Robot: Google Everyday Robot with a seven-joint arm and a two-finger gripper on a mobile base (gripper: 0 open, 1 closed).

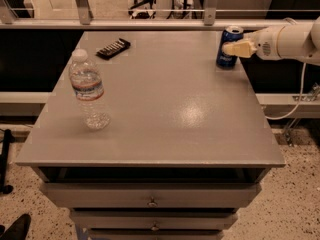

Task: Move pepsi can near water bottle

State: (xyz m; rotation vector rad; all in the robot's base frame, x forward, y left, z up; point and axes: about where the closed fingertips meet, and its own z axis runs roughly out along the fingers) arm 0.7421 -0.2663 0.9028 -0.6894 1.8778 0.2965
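One pepsi can (226,60) stands at the end effector (231,49).

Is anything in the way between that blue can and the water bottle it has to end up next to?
Nothing visible. The gripper is at the pepsi can, far right; the water bottle stands nearer, on the left. The black flat object lies farther back, off that path.

On the bench (165,119), the bottle (89,90) stands left, toward the front. The black flat object lies behind it, near the far edge. The can (226,59) stands at the far right corner, well apart from the bottle. The end effector (235,48) is at the can's right side.
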